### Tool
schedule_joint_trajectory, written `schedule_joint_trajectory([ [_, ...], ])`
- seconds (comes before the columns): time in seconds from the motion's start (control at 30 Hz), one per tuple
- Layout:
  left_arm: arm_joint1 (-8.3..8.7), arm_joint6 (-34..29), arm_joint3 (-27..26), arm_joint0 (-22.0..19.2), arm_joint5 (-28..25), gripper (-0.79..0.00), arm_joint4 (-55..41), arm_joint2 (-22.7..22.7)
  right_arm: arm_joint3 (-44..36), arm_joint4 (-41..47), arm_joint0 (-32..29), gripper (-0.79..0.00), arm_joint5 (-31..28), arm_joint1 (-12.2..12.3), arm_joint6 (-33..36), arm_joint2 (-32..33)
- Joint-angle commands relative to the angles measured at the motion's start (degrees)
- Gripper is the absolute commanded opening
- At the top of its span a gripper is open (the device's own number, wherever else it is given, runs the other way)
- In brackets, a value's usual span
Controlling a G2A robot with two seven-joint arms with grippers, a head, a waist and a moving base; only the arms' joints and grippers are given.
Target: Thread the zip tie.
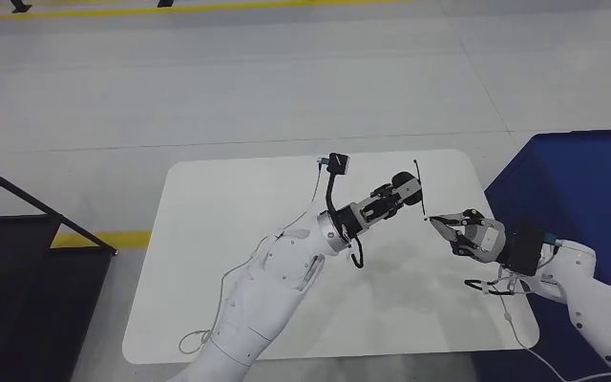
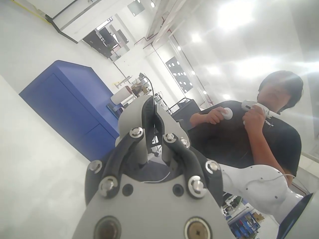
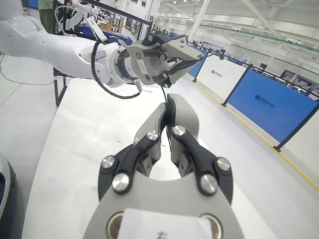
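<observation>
left gripper (image 1: 414, 188) and right gripper (image 3: 166, 108) pinch the zip tie (image 3: 163, 92); we judge it light, springy; hold near tip.

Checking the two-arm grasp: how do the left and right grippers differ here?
The left gripper holds the zip tie partway along, farther in over the table; the right gripper grips it toward the end nearer the robot, closer to the table's right edge. Both are shut on it.
</observation>
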Motion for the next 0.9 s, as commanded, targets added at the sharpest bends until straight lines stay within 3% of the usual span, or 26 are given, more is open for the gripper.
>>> schedule_joint_trajectory([
  [0.0,0.04,-0.1,0.1,0.0,-0.2,-0.785,-0.3,0.0,0.1,0.1,-0.1,-0.785,-0.4,-0.1,0.1,0.3],
  [0.87,0.44,-0.7,1.0,-0.8,-0.4,-0.785,-0.9,0.7,0.0,-1.3,-0.7,-0.785,-2.9,-2.3,1.9,2.8],
])
